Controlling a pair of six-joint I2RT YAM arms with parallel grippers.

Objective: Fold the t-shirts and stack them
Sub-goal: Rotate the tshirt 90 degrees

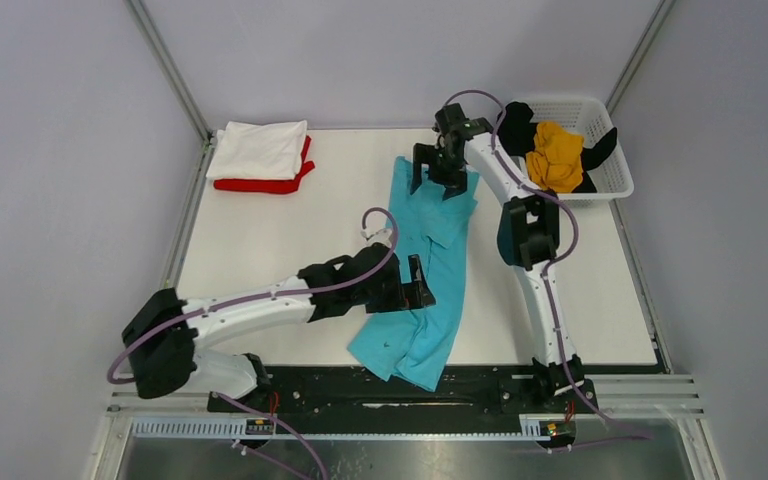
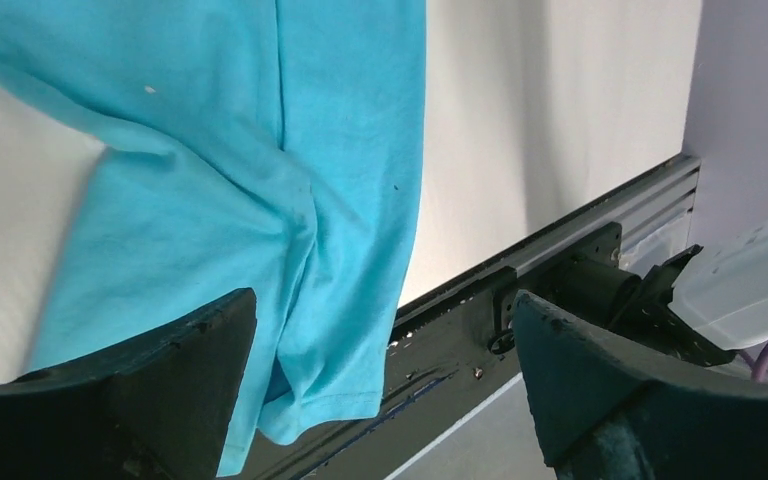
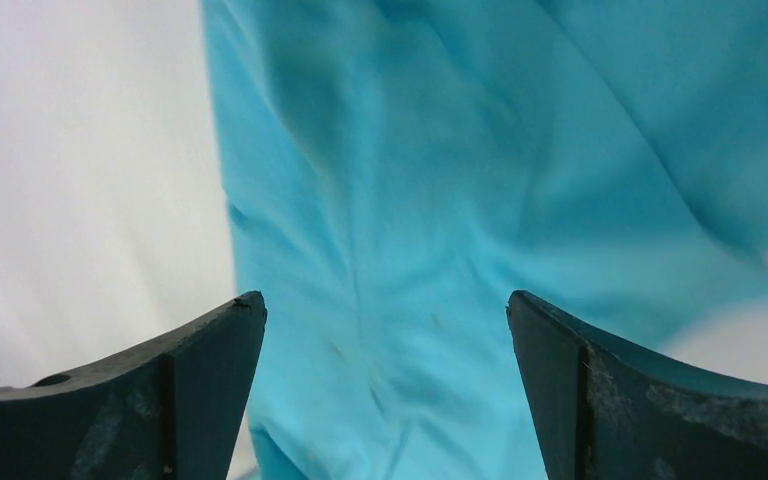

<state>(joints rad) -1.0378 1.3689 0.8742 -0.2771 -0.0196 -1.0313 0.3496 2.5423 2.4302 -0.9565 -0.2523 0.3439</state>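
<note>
The turquoise t-shirt (image 1: 428, 250) lies in a long rumpled strip down the middle of the table, and its lower end hangs over the near edge. My left gripper (image 1: 422, 283) is open above the shirt at mid-length, holding nothing. In the left wrist view (image 2: 385, 370) the shirt (image 2: 260, 180) lies between and beyond the jaws. My right gripper (image 1: 438, 178) is open over the shirt's far end. In the right wrist view (image 3: 387, 380) the cloth (image 3: 440, 200) fills the gap between the jaws. A folded white shirt (image 1: 258, 148) lies on a folded red one (image 1: 260, 184) at back left.
A white mesh basket (image 1: 610, 175) at back right holds the mustard-yellow shirt (image 1: 555, 155) and the black shirt (image 1: 517, 128). A black rail (image 1: 480, 385) runs along the table's near edge and also shows in the left wrist view (image 2: 460, 320). Grey walls enclose the table.
</note>
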